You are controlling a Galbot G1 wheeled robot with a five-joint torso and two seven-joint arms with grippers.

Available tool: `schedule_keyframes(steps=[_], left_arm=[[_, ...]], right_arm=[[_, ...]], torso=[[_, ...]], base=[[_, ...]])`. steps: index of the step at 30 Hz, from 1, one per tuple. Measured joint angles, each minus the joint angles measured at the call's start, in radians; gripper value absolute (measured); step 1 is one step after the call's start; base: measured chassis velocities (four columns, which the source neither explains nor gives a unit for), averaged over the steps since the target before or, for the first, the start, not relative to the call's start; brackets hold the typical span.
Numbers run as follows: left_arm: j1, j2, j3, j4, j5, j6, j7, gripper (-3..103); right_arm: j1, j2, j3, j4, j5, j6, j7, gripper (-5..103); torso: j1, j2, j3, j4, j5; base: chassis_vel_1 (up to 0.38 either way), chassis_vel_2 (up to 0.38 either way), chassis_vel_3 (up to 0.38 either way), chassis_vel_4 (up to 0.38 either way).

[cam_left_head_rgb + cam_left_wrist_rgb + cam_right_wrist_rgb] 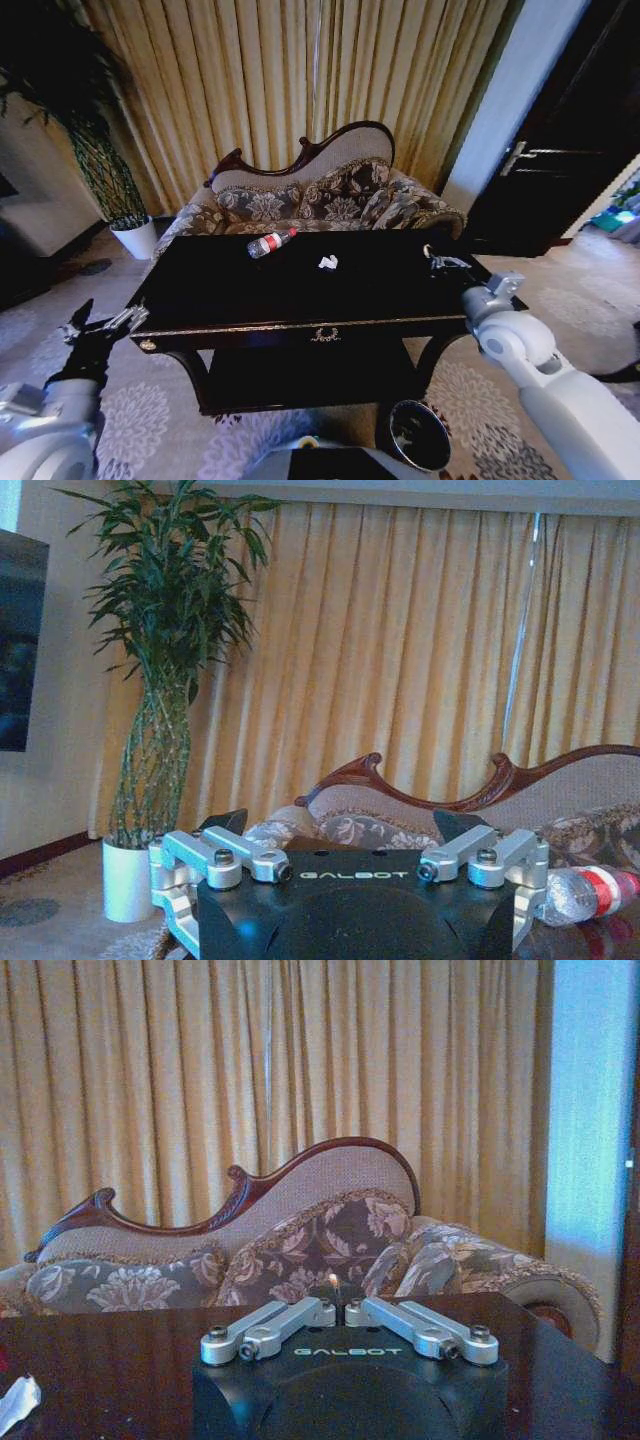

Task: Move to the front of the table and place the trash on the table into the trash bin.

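On floor before table (300, 300): trash bin (420, 436), contents indiscernible; left jaws released, right clenched.

I see table (250, 290) glossy near-black w/ gold ornament on front edge. Bottle (270, 243) clear w/ red label, paper scrap (328, 262) white. Bin (420, 435) dark inside. Sofa (330, 205) brown floral, curtains (270, 80) gold.

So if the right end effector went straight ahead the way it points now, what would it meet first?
Probably the sofa: the right end effector points across the bare table toward its cushions, though depth is unclear.
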Motion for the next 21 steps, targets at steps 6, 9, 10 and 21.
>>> schedule_keyframes(steps=[6, 9, 10, 21], left_arm=[[0.0, -0.003, -0.008, 0.0, -0.001, -0.002, 0.005, 100], [-0.009, -0.006, -0.003, 0.0, 0.002, -0.003, 0.008, 100], [-0.013, -0.006, -0.002, 0.0, 0.002, -0.002, 0.008, 100], [-0.014, 0.001, -0.008, 0.0, 0.002, 0.0, 0.008, 100]], right_arm=[[-0.018, 0.017, 0.02, 0.004, -0.017, 0.012, 0.004, 0], [-0.021, 0.017, 0.027, 0.002, -0.015, 0.019, 0.004, 0], [-0.022, 0.017, 0.029, 0.002, -0.014, 0.021, 0.004, 0], [-0.047, 0.034, 0.055, 0.021, -0.011, 0.025, 0.004, 0]], torso=[[0.0, 0.0, 0.0, 0.0, 0.0], [0.0, 0.0, 0.0, 0.0002, 0.0], [0.0, 0.0, 0.0, 0.0, -0.0001], [0.0, 0.0, 0.0, 0.0, 0.0]], base=[[0.0, 0.0, 0.0, 0.0], [0.0, 0.0, 0.0, 0.0], [0.0, 0.0, 0.0, 0.0], [0.0, 0.0, 0.0, 0.0]])
